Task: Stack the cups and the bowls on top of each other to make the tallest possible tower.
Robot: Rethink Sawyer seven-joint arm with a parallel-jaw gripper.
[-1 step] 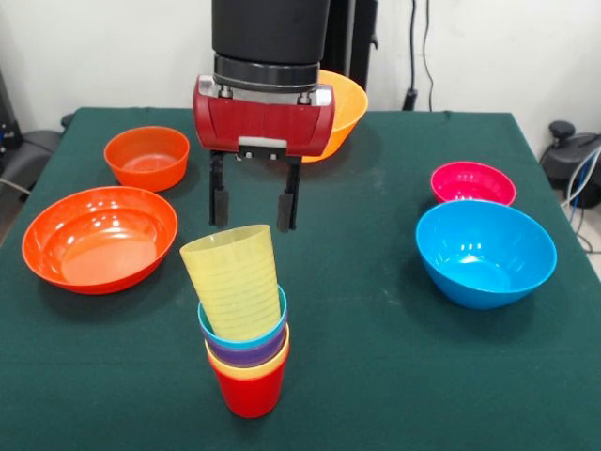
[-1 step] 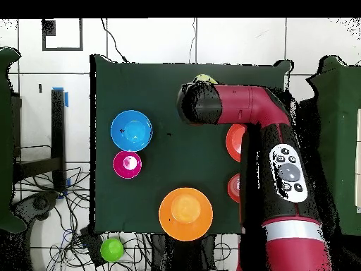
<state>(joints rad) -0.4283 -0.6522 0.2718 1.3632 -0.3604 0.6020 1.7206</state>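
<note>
Five nested tapered plastic cups (image 1: 246,334); five glossy round plastic bowls (image 1: 485,252): two orange, one yellow-orange, one blue, one magenta-pink.

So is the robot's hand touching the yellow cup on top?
Apart. In the front view the hand hangs open above and behind the pale yellow cup, with green table showing between its fingertips and the cup's rim.

Front view looks down at a slant across the table (image 1: 394,376); overhead looks straight down; both share its green top
</note>
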